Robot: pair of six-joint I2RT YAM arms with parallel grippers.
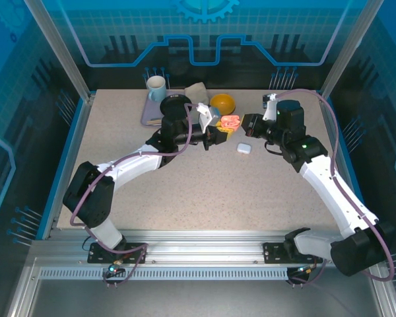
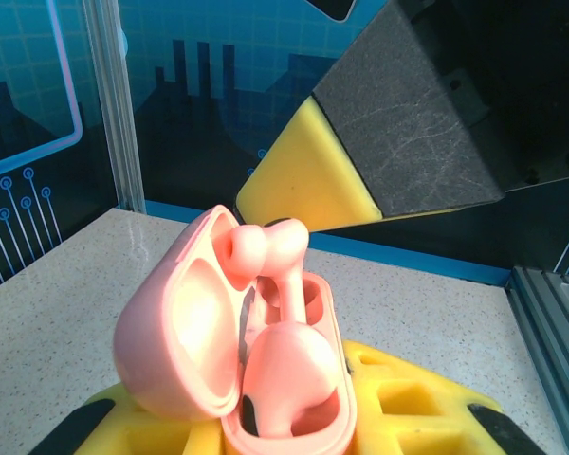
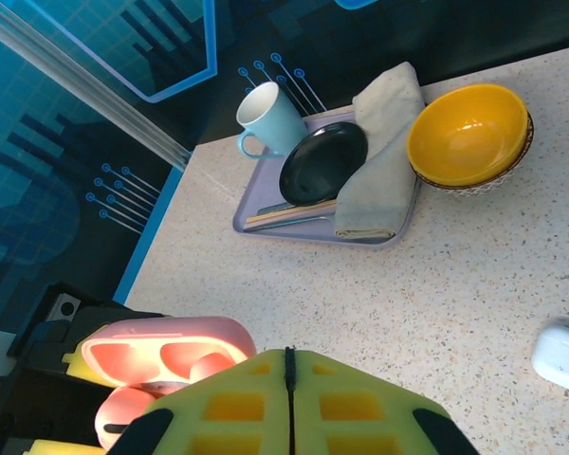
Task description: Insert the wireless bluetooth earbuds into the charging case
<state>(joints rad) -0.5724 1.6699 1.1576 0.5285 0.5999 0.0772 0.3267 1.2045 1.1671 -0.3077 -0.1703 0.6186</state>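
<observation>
Pink case (image 2: 175, 351), cropped below, half hides two earbuds (image 2: 266, 254).

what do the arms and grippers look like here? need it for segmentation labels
Left arm and right arm: white links, black joint housings, a mauve cable looped along each. A green light glows near the right wrist. Left gripper and right gripper: black bodies, yellow fingers moulded with square recesses.
</observation>
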